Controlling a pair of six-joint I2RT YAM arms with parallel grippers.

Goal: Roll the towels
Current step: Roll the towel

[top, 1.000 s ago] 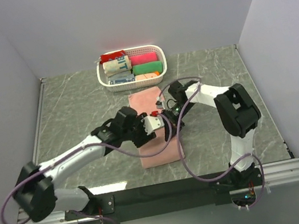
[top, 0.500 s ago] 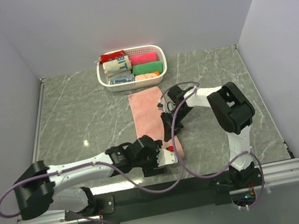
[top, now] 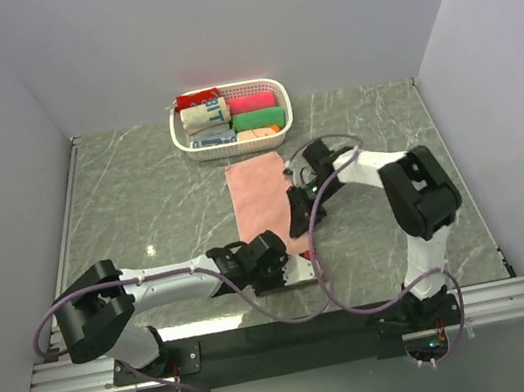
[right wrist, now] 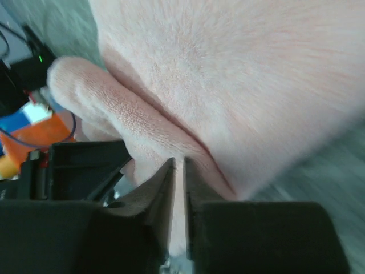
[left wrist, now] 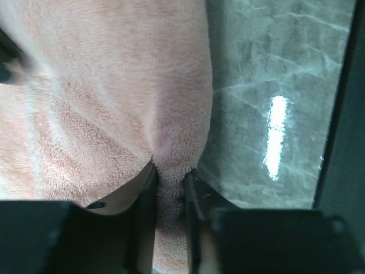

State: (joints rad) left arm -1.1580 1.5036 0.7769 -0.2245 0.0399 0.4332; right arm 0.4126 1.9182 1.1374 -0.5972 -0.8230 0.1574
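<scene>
Between the jaws of the left claw (left wrist: 169,174), just closed, I held the near edge of the towel (top: 256,192). Beyond it, the right claw (right wrist: 178,168) was opening at its side; rolling could start.

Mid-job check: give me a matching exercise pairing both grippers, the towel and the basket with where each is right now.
1 left gripper
2 right gripper
3 towel
4 basket

a at the table's far edge
b pinching the towel's near end
c lying mid-table
d opening at the towel's right edge

Pairs: 1-b; 2-d; 3-c; 4-a
</scene>
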